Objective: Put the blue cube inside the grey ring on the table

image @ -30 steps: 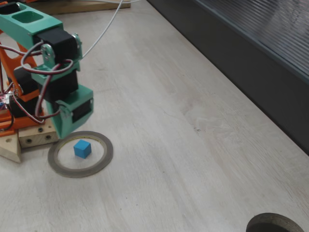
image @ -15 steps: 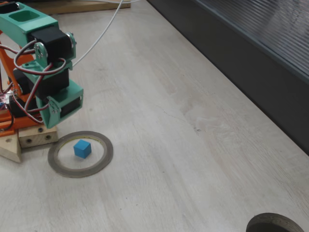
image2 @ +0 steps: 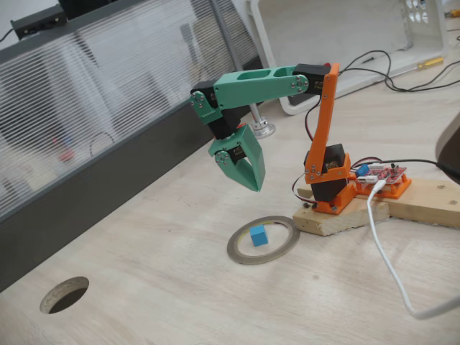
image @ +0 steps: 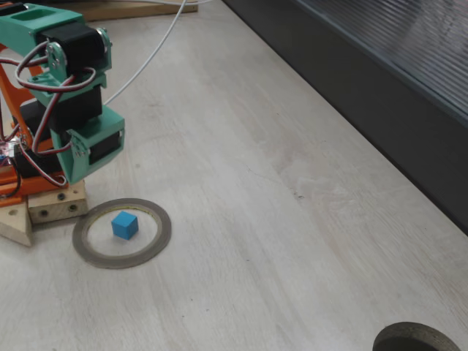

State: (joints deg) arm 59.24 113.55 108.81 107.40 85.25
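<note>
Cube sits loose inside the ring, so the hand hangs above, pressed together, holding nothing.

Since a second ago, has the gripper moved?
Yes. The gripper has lifted up and left, away from the grey ring, which holds the blue cube.

No words, numbers, labels or signs could be read anywhere, none on the green and orange arm, none on the small red board behind the claw, its tiny marks were too small to make out
</note>
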